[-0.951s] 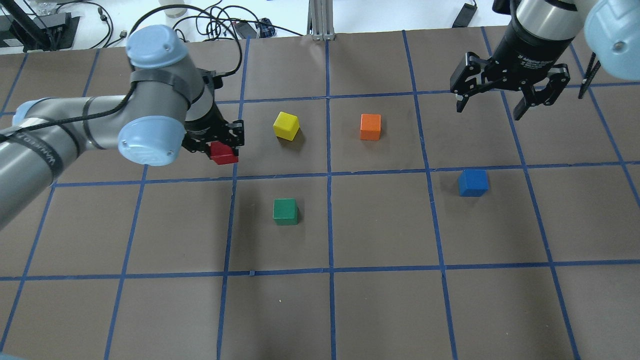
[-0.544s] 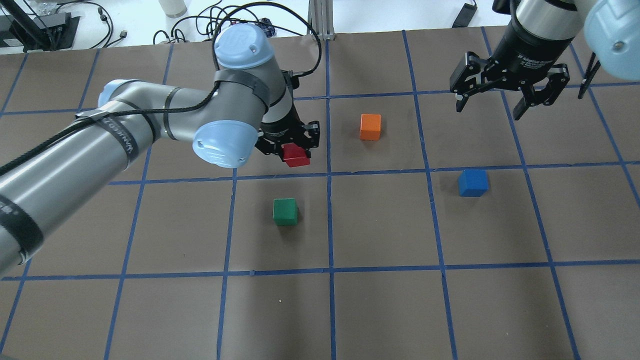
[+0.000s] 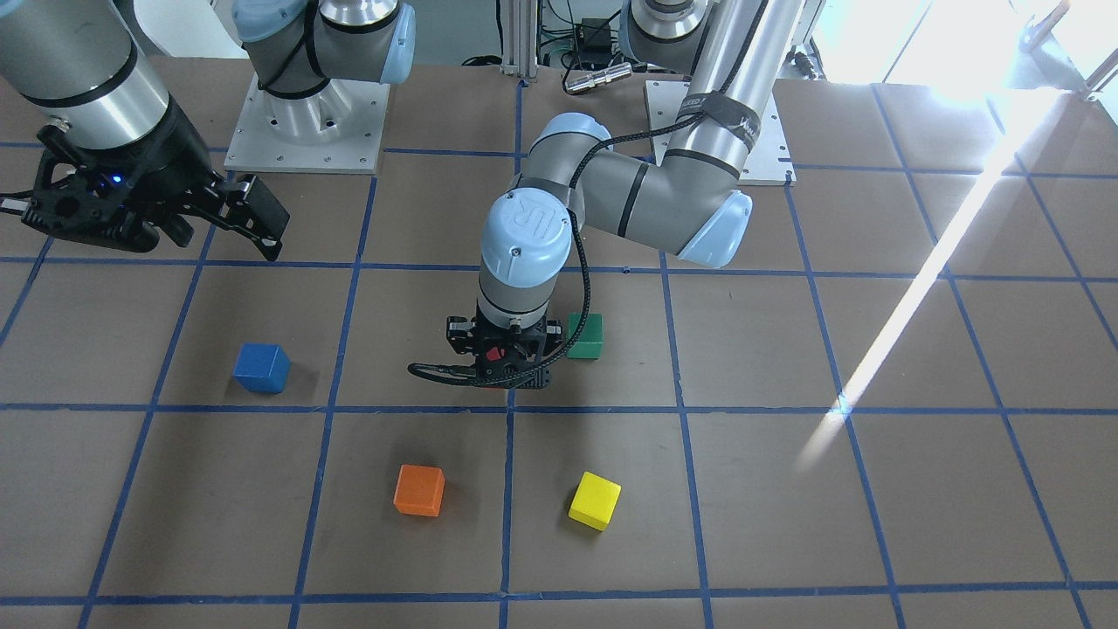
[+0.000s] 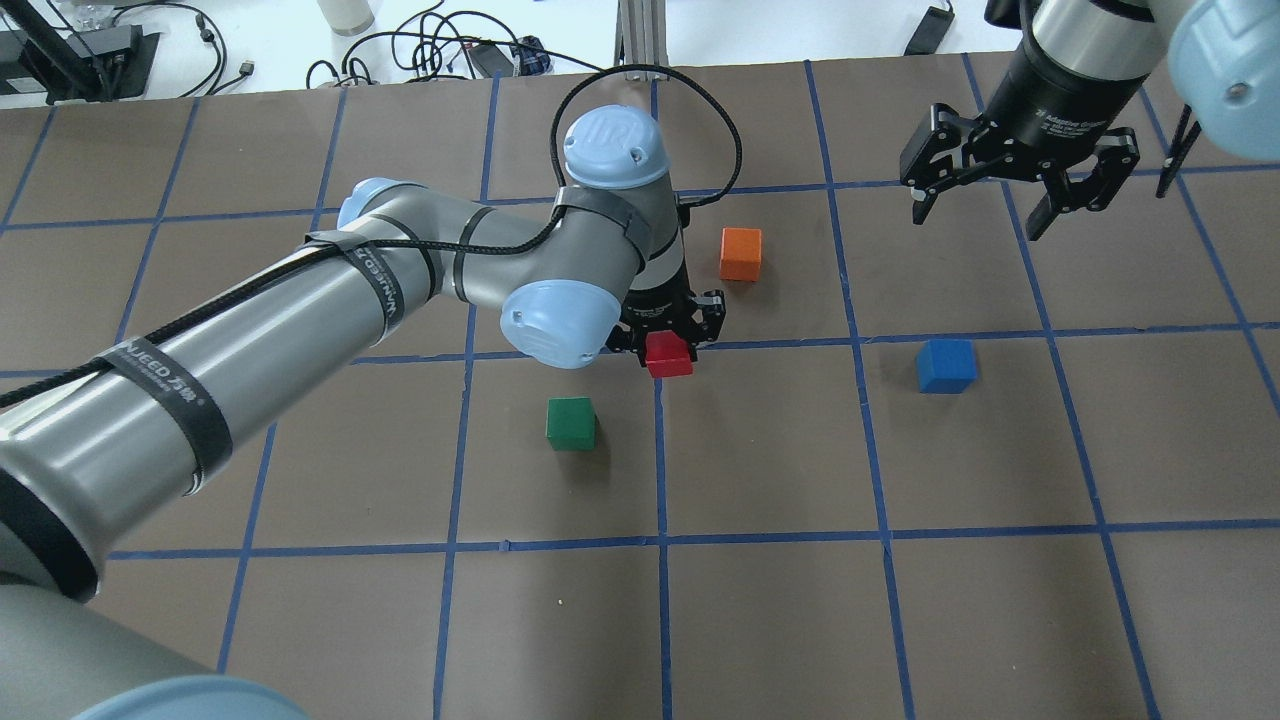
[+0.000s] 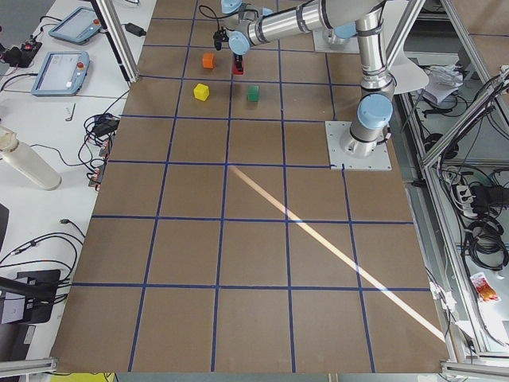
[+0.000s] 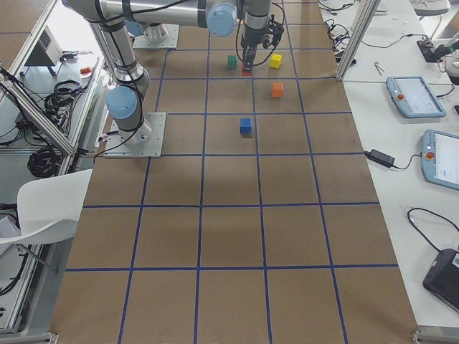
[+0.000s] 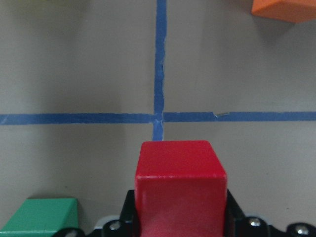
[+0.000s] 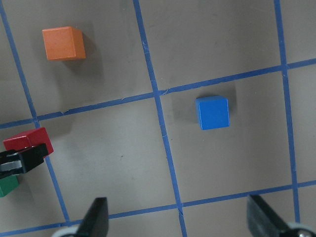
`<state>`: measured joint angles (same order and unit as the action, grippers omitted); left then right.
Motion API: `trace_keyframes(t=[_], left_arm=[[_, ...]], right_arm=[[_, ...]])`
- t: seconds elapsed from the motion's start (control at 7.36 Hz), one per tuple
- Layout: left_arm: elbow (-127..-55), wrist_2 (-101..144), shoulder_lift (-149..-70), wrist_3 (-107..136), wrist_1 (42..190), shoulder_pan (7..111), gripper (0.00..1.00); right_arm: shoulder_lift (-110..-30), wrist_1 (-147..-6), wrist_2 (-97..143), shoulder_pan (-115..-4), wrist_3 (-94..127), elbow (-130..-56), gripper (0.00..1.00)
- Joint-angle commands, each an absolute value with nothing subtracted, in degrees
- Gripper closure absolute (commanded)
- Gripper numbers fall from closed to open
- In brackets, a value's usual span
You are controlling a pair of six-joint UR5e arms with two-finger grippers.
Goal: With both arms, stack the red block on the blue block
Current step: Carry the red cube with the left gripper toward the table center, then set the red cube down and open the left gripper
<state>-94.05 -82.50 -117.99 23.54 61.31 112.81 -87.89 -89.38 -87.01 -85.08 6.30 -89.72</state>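
Observation:
My left gripper [image 4: 668, 343] is shut on the red block [image 4: 669, 357] and holds it low over a tape crossing near the table's middle. The red block fills the bottom of the left wrist view [image 7: 180, 182] and shows at the left edge of the right wrist view [image 8: 24, 140]. The blue block [image 4: 945, 365] sits alone on the mat to the right, a grid square from the red block. It also shows in the front view [image 3: 261, 368] and the right wrist view [image 8: 213, 112]. My right gripper [image 4: 985, 215] is open and empty, raised behind the blue block.
A green block [image 4: 571, 422] sits just left of and nearer than the held red block. An orange block [image 4: 741, 254] lies just behind it. A yellow block [image 3: 595, 501] is hidden under the left arm in the overhead view. Blue tape lines grid the brown mat.
My left arm has swung to the right with the red block, from left of the yellow block to the central tape crossing. The right arm has not moved.

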Motion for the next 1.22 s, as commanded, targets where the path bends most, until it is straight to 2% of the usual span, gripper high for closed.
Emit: trace_keyframes(t=[0.0, 0.14, 0.54, 0.82, 1.09], left_arm=[[-93.69, -82.62, -120.40, 23.56, 60.74, 113.64, 0.46], [-93.26, -82.53, -120.85, 23.64, 60.73, 113.64, 0.00], [-90.37, -82.79, -115.34, 22.94, 67.89, 111.99, 0.00], [-86.33, -82.71, -109.54, 21.98, 77.03, 105.07, 0.00], [-85.96, -82.53, -104.79, 17.51, 81.99, 96.55, 0.00]], right_arm=[[-87.89, -89.38, -87.01, -85.08, 6.42, -89.74, 0.00], [-87.89, -89.38, -87.01, -85.08, 6.33, -89.65, 0.00], [-87.89, -89.30, -86.92, -85.08, 6.76, -89.91, 0.00], [-87.80, -89.30, -86.14, -86.38, 8.60, -89.91, 0.00], [-85.18, -91.91, -86.48, -93.83, 14.30, -90.96, 0.00]])
